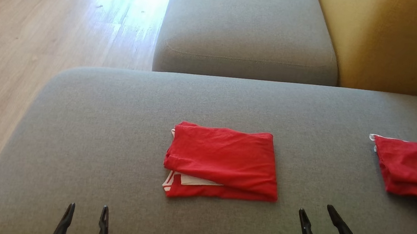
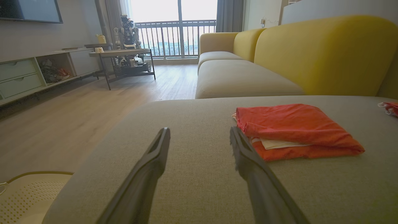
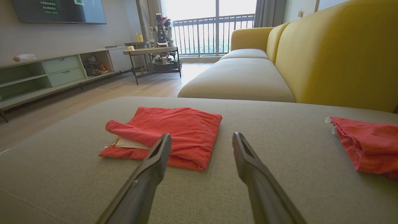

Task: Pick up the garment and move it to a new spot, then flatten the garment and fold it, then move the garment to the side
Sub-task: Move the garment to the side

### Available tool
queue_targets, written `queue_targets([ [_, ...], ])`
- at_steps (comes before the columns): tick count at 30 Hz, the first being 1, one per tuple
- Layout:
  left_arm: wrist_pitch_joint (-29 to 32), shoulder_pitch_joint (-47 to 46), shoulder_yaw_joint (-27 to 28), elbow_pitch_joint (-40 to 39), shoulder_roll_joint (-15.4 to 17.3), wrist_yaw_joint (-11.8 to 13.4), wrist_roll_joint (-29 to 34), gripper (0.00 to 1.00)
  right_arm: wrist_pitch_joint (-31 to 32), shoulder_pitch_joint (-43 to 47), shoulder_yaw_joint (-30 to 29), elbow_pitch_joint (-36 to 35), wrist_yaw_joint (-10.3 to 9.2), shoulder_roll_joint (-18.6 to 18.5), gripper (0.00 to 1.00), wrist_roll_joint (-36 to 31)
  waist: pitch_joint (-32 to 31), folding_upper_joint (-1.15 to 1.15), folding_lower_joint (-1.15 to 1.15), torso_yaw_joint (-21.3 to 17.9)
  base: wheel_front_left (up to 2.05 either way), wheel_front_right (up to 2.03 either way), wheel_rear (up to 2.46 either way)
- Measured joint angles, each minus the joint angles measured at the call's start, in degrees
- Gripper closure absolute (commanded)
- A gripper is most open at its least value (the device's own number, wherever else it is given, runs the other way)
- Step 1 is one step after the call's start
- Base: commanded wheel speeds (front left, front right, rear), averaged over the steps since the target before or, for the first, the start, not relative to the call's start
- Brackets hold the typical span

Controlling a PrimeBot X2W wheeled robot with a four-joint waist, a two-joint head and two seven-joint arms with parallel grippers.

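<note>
Our left gripper (image 1: 88,206) and right gripper (image 1: 315,209) are standing spread and empty at the frame's bottom edge. We are seeing the folded red garment (image 1: 222,164) lying mid-frame on the grey sofa cushion (image 1: 112,121), with a second red garment (image 1: 416,174) resting far right.

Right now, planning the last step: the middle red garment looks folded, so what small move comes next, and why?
Probably ease the right gripper forward to the near right corner of the folded garment. It lies folded in the middle of the grey cushion, not yet aside; the right gripper, open and empty like the left gripper, is closest.
</note>
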Motion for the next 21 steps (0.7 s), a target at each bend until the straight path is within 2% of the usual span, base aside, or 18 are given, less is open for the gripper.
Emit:
queue_targets([
  [13,0.0,0.3,-0.4,0.1,-0.1,-0.2,0.1,0.0,0.0,0.0,-0.3,0.5,0.0,0.0,0.0,-0.5,0.6,0.0,0.0,2.1,0.0,0.0,0.0],
  [21,0.0,0.2,-1.3,0.1,-0.2,-0.2,0.0,0.0,0.0,-2.2,0.3,6.3,0.0,0.1,0.0,2.3,2.6,0.0,0.0,3.2,0.0,0.0,0.0],
])
